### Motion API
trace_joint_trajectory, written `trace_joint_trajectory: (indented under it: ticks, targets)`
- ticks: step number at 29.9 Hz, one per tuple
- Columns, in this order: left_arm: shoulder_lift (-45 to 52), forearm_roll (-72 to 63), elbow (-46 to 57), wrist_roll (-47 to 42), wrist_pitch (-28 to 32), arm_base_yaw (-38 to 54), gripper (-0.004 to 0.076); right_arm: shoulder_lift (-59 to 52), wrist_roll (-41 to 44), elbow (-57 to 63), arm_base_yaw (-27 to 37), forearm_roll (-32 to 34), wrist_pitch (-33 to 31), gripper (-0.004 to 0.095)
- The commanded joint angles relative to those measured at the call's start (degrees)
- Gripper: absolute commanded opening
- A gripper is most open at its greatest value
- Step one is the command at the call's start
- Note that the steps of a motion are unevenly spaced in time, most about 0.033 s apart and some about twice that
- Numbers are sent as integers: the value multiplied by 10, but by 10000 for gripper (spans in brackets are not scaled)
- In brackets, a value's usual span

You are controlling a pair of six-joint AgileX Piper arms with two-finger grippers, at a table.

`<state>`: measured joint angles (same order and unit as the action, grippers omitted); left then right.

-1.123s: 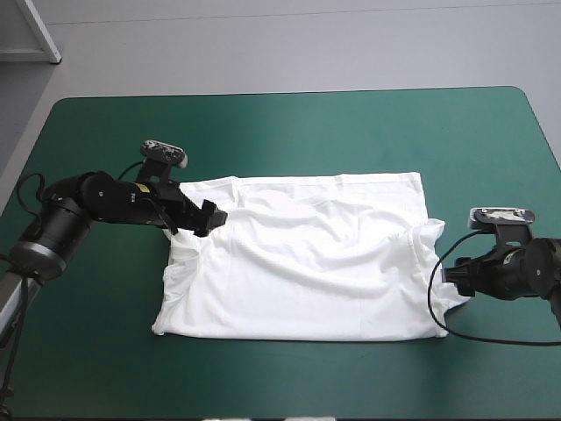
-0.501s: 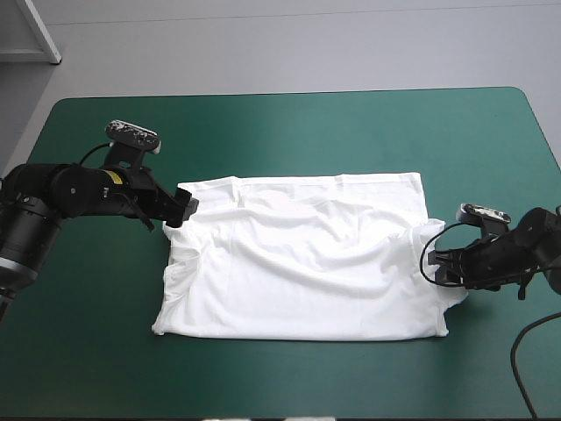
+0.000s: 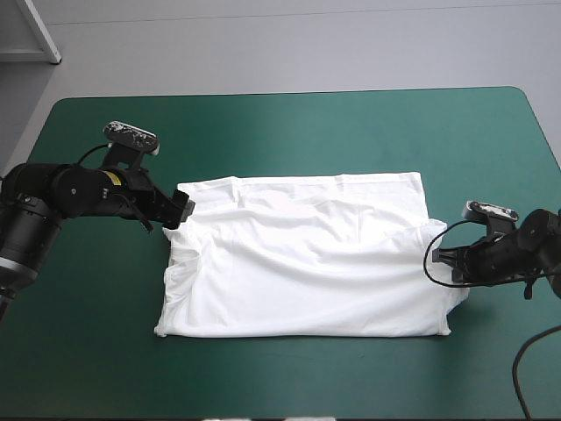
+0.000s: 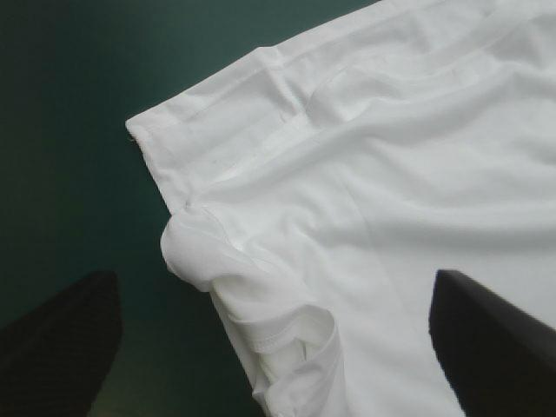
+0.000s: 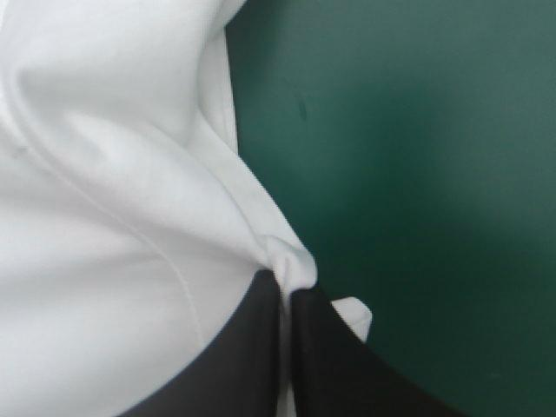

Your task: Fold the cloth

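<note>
White T-shirt [image 3: 307,254] flat, right pincer [image 5: 285,291] pinching it, left pincer [image 3: 184,210] parted

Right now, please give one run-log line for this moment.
T-shirt: spread on table | left gripper: open, at far-left corner | right gripper: shut on T-shirt's right edge

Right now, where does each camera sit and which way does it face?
High view: above and between the two arms, facing forward and down on the teal-green table; both arms show, left hand and right hand at the T-shirt's opposite ends.
Left wrist view: above that wrist, looking along its open black fingers at a corner of the T-shirt.
Right wrist view: above that wrist, along fingers shut on a fold at the T-shirt's edge.
All three share the T-shirt on the table.
</note>
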<state>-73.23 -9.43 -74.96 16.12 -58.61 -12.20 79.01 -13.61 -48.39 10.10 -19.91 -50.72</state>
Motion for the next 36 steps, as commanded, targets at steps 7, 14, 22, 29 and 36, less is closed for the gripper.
trace_joint_trajectory:
  ticks: [7,14,22,29,36]
  targets:
    - [18,-11,-18,-6,24,-1,664,-99,-25,-12,-37,-102,6,-13]
    - [18,-13,-18,-6,23,-1,664,-73,-65,-13,-157,-154,28,-13]
    - [18,-13,-18,-6,5,-1,664,-4,-69,-16,-219,-145,59,7]
    - [18,-13,-18,-6,6,-1,664,5,-76,-52,-219,-137,63,625]
    - [20,-13,-18,-6,4,-1,664,-26,-8,-134,-219,-43,-4,731]
